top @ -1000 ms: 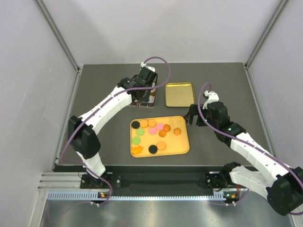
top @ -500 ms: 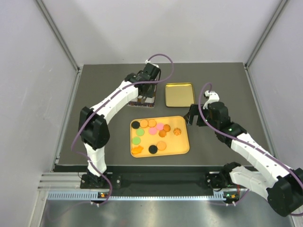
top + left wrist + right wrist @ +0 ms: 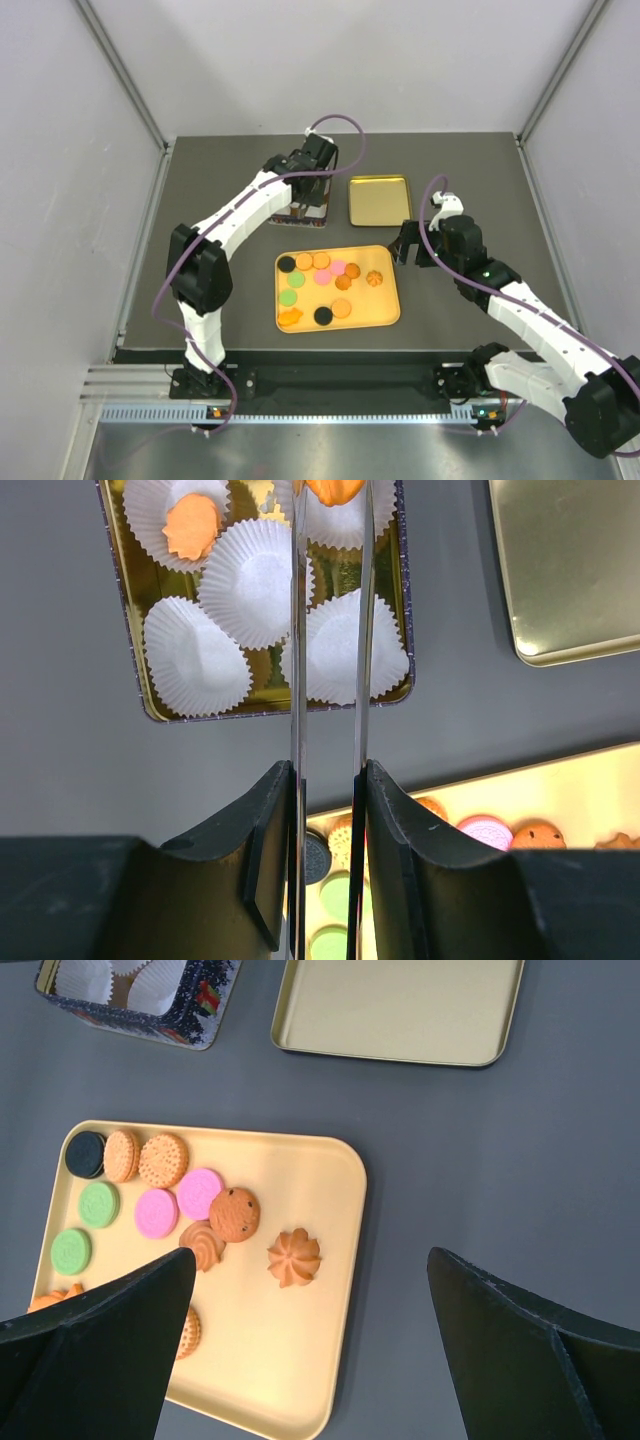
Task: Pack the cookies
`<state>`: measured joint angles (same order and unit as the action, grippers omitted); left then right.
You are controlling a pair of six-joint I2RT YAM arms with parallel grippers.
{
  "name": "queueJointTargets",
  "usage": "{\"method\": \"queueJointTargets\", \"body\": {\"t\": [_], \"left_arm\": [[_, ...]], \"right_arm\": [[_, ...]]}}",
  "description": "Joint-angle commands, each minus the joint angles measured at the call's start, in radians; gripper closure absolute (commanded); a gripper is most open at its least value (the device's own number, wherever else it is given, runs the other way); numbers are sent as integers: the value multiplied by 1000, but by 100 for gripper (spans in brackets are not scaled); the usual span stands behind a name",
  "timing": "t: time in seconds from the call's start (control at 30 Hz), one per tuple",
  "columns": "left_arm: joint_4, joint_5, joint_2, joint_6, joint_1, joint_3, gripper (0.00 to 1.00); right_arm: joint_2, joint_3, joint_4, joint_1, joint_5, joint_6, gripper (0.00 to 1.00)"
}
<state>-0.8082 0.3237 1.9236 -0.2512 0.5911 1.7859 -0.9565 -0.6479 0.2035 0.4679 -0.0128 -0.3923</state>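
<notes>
Several cookies (image 3: pixel 322 275) in orange, pink, green and black lie on a yellow tray (image 3: pixel 385 310), also seen in the right wrist view, cookies (image 3: pixel 156 1212). My left gripper (image 3: pixel 328 770) is shut on thin metal tongs (image 3: pixel 298 630). The tongs' tips pinch an orange cookie (image 3: pixel 335 488) above the open tin (image 3: pixel 150 705). One orange cookie (image 3: pixel 192 525) rests in a white paper cup. From above, the left gripper (image 3: pixel 312 170) hangs over the tin (image 3: pixel 303 205). My right gripper (image 3: pixel 311 1255) is open and holds nothing, hovering over the tray's right edge (image 3: pixel 290 1350), near a flower-shaped cookie (image 3: pixel 294 1258).
White paper cups (image 3: pixel 255 580) fill the tin. The gold lid (image 3: pixel 379 200) lies open side up right of the tin, behind the tray. Grey walls enclose the dark table on three sides.
Over the last second the left arm swung its elbow inward and its gripper shifted slightly right and back over the tin. The right arm has stayed still.
</notes>
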Motion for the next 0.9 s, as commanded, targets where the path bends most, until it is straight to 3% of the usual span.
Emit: {"method": "queueJointTargets", "body": {"t": [0.0, 0.87], "left_arm": [[69, 18, -49, 0, -11, -14, 75], [83, -15, -98, -5, -24, -52, 79]], "right_arm": [[24, -4, -24, -9, 5, 12, 0], [15, -4, -26, -9, 7, 10, 0]]}}
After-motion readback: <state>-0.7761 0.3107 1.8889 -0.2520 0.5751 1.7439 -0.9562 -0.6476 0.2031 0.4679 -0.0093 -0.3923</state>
